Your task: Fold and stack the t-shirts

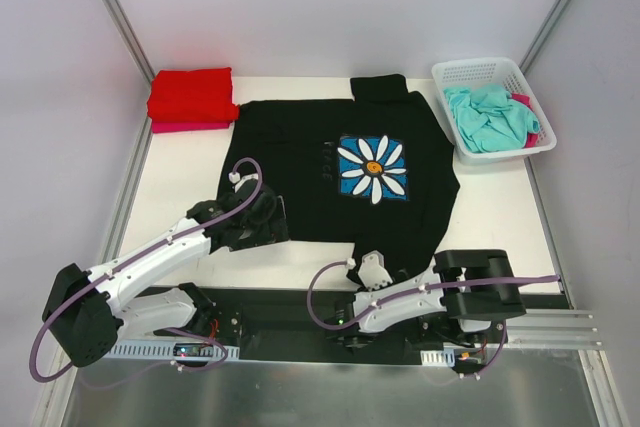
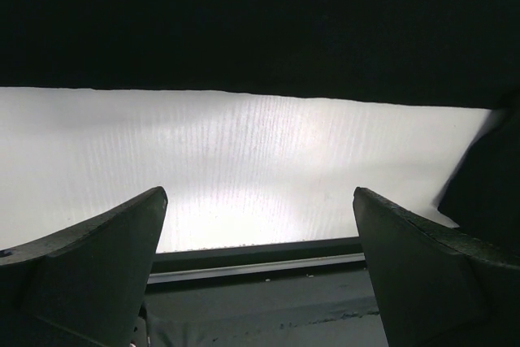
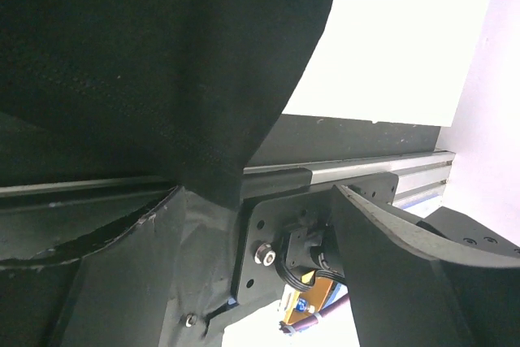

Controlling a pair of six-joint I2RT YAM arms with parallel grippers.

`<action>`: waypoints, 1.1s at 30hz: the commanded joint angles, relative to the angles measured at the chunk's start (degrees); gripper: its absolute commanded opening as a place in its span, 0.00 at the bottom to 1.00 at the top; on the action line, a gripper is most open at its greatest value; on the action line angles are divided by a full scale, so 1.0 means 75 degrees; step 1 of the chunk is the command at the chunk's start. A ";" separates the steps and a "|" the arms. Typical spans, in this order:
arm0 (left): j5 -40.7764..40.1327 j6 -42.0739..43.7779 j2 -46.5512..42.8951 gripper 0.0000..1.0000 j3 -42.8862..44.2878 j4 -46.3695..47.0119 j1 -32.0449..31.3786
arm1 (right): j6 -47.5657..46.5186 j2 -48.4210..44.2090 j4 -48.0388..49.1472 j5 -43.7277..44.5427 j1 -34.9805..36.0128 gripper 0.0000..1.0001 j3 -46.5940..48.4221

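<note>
The black t-shirt [image 1: 300, 162] with a white daisy on a blue square [image 1: 372, 167] lies spread flat in the middle of the table. My left gripper [image 1: 262, 219] sits at its near left edge. In the left wrist view that gripper [image 2: 260, 225] is open over bare white table, with the black cloth [image 2: 260, 22] just beyond its tips. My right gripper [image 1: 372, 269] is at the shirt's near sleeve. In the right wrist view it [image 3: 256, 191] stands open, with a fold of black cloth [image 3: 146, 62] hanging by its left finger.
A folded red t-shirt [image 1: 192, 95] lies on a pink one [image 1: 190, 128] at the back left. A white mesh basket [image 1: 475, 64] at the back right holds a teal t-shirt [image 1: 490, 117] and a pink one [image 1: 522, 102]. The metal rail [image 1: 560, 327] runs along the near edge.
</note>
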 commanded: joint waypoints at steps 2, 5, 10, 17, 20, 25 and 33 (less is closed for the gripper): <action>-0.0182 -0.0076 -0.0067 0.99 0.0356 -0.0145 -0.0209 | 0.0532 0.0198 -0.0348 0.0300 -0.0102 0.75 0.0134; -0.0194 -0.0111 -0.0066 0.99 0.0391 -0.0168 -0.0233 | 0.0532 0.0407 -0.0441 0.0335 -0.0149 0.71 0.0250; -0.0217 -0.0134 -0.0113 0.99 0.0438 -0.0203 -0.0314 | 0.0345 0.0772 -0.0419 0.0277 -0.0173 0.70 0.0462; -0.0288 -0.0123 -0.0277 0.99 0.0543 -0.0344 -0.0350 | 0.0216 0.0983 -0.0489 0.0148 -0.0196 0.66 0.0579; -0.0276 -0.0123 -0.0312 0.99 0.0555 -0.0368 -0.0350 | 0.0169 0.1158 -0.0547 0.0066 -0.0220 0.51 0.0696; -0.0299 -0.0158 -0.0371 0.99 0.0531 -0.0391 -0.0373 | 0.0157 0.1252 -0.0606 0.0019 -0.0220 0.01 0.0743; -0.0299 -0.0169 -0.0371 0.99 0.0543 -0.0426 -0.0408 | 0.0379 0.0822 -0.0630 -0.0144 -0.0208 0.01 0.0557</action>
